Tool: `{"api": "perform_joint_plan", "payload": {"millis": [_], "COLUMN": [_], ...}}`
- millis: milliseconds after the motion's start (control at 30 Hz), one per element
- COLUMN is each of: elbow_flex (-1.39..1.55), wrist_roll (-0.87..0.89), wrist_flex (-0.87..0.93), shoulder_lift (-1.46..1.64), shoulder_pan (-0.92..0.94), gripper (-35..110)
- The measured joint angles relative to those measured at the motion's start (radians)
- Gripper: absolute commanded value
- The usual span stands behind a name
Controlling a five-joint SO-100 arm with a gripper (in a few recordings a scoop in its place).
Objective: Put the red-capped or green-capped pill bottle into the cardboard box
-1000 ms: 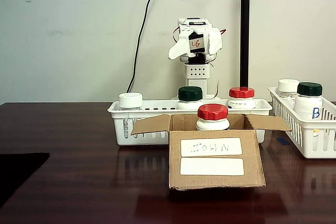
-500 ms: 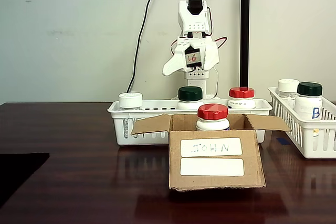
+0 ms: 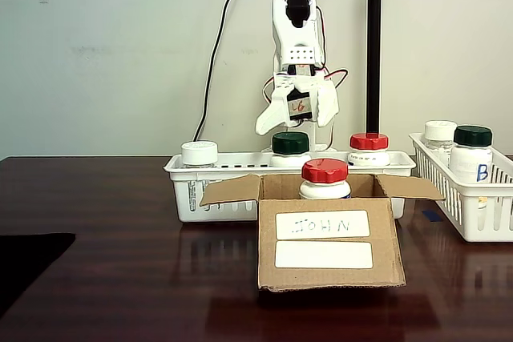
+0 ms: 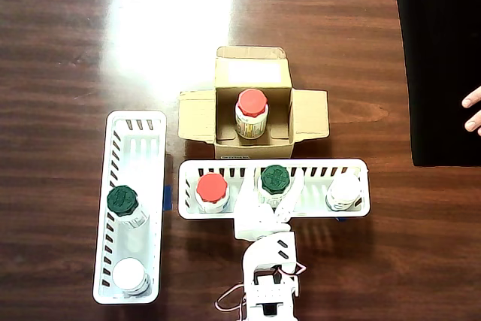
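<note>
The green-capped pill bottle (image 3: 290,143) (image 4: 275,179) stands in the middle of the long white tray (image 3: 216,198) (image 4: 312,212) behind the cardboard box (image 3: 329,274) (image 4: 197,114). My gripper (image 3: 295,124) (image 4: 272,193) hangs open just above that green cap, one finger on each side of it, not touching. The box sits with its flaps spread, and a red-capped bottle (image 3: 325,172) (image 4: 252,104) stands upright inside it. The tray wall hides the green-capped bottle's label.
The same tray holds a red-capped bottle (image 3: 369,143) (image 4: 212,188) and a white-capped one (image 3: 199,152) (image 4: 344,189). A second basket (image 3: 481,214) (image 4: 154,261) holds a green-capped bottle marked "B" (image 3: 472,158) (image 4: 122,201) and a white-capped bottle (image 3: 440,132) (image 4: 129,276). A black cloth (image 4: 440,73) and a person's fingers (image 4: 473,110) are at one edge.
The arm unfolded upward and the open gripper came down from well above the tray to just over the green cap. The bottles and box stayed put.
</note>
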Motion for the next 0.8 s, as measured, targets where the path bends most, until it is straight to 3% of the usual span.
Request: {"api": "perform_joint_plan", "payload": {"millis": [167,400,633,700,800], "elbow_flex": [0.002,-0.02,-0.086,-0.086,-0.086], "wrist_roll": [0.003,0.02,0.035,0.037,0.049], "wrist_flex": [-0.109,-0.403,-0.451,-0.453,-0.454], "shoulder_lift": [-0.101,-0.411,-0.5,-0.502,-0.506], "shoulder_pan": [0.0,-0.014,-0.011,-0.011,-0.011], "gripper": [78,78,77,73,55]}}
